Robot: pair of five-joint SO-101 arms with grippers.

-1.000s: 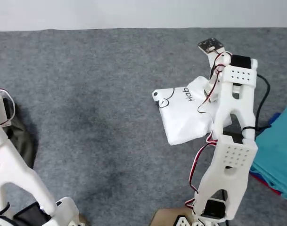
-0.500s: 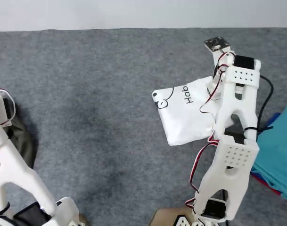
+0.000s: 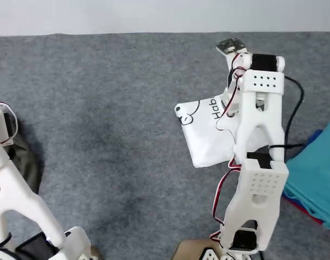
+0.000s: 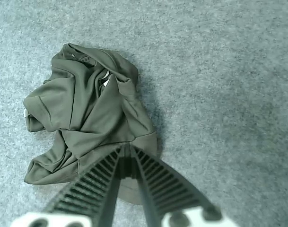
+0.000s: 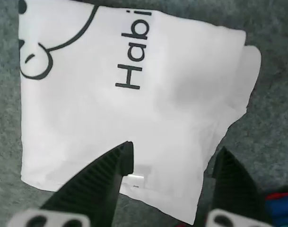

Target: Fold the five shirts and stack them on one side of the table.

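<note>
Right tool (image 5: 176,152) spread wide, poised over the folded white shirt (image 5: 134,90), one finger above the cloth, the other out by its edge. White shirt lying flat on the grey bench (image 3: 110,108), right of the middle, just beside the teal pile (image 3: 316,179) at the right edge, a strip of red (image 3: 301,208) peeking from under that pile. Looks like the pick-up for the stack coming next, and plenty to go wrong here. Closing on the top layer alone would peel the fold open on the lift. Biting too near the edge would let the bundle droop and unroll mid-carry. Dragging instead of lifting would bunch the cloth on the rough grey surface, and might well shove the teal pile askew on arrival. Over on the other side, left tool (image 4: 128,152) pressed together, tip above the hem of the crumpled olive shirt (image 4: 87,113); cloth nipped between the fingers or not, impossible to say. Olive shirt not yet folded, heaped at the bench's left edge. If nipped, any tug from there would only tangle the heap further
</note>
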